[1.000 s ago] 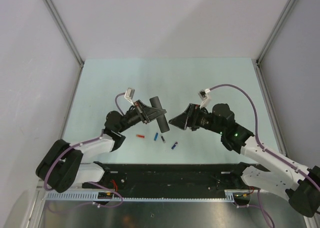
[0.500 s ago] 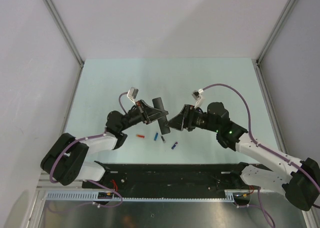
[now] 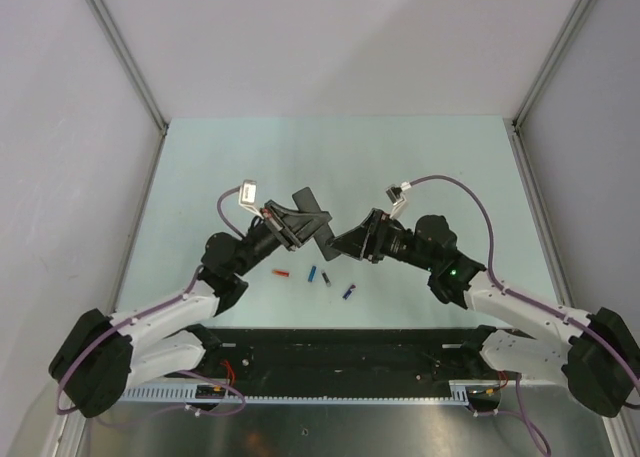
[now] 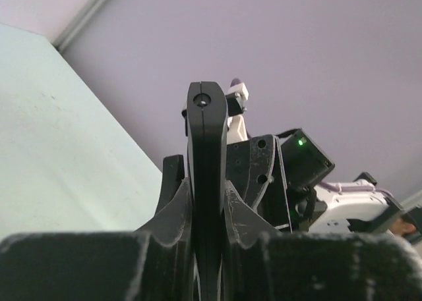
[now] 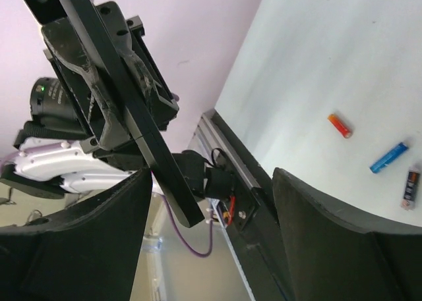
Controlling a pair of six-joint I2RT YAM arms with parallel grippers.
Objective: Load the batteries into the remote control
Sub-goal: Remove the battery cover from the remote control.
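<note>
The remote control (image 3: 312, 215) is a slim black bar held off the table, tilted, in my left gripper (image 3: 296, 228), which is shut on it. In the left wrist view it stands edge-on (image 4: 206, 143) between the closed fingers (image 4: 241, 212). My right gripper (image 3: 343, 242) is open, and the remote's lower end (image 5: 178, 195) sits between its spread fingers (image 5: 105, 242) without touching them. Batteries lie on the table below: a blue one (image 3: 312, 274), a dark one (image 3: 326, 278) and another blue one (image 3: 349, 292). The first two also show in the right wrist view (image 5: 389, 157) (image 5: 409, 188).
A small red-orange cylinder (image 3: 282, 274) lies left of the batteries on the pale green table (image 3: 420, 167). A black rail (image 3: 340, 342) runs along the near edge by the arm bases. Grey walls close in the sides and back.
My left gripper has lifted and tilted the remote further. My right gripper has moved left, so its open fingers now straddle the remote's lower end.
</note>
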